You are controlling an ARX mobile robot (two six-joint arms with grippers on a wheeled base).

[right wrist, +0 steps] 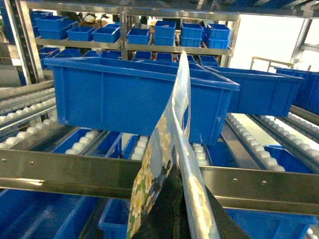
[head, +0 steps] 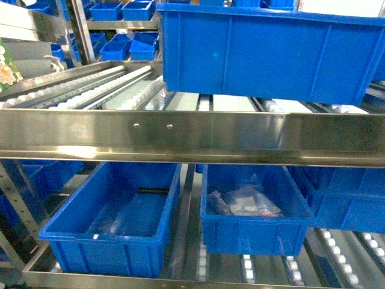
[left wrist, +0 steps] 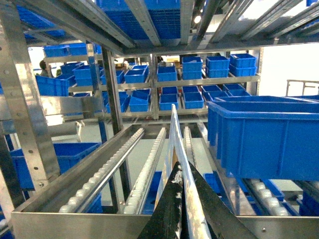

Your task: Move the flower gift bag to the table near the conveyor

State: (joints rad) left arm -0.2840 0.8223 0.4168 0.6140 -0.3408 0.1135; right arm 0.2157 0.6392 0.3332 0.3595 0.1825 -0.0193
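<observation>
The flower gift bag (right wrist: pixel 173 117) stands edge-on in the right wrist view, white and glossy with yellow-white flowers (right wrist: pixel 147 172) on its left face. My right gripper (right wrist: pixel 182 175) is shut on its lower edge. In the left wrist view a thin white edge of the bag (left wrist: pixel 175 132) rises from my left gripper (left wrist: pixel 181 173), which is shut on it. A floral corner of the bag (head: pixel 6 71) shows at the head view's left edge; neither gripper shows there. The conveyor (head: pixel 90 90) with white rollers (left wrist: pixel 112 167) slopes ahead. The table is out of view.
A large blue bin (head: pixel 264 48) sits on the upper conveyor level, right of the bag (left wrist: pixel 264 134) (right wrist: pixel 124 94). A steel front rail (head: pixel 192 135) crosses the rack. Two blue bins (head: pixel 114 211) (head: pixel 255 211) stand on the lower level. More bins fill shelves behind.
</observation>
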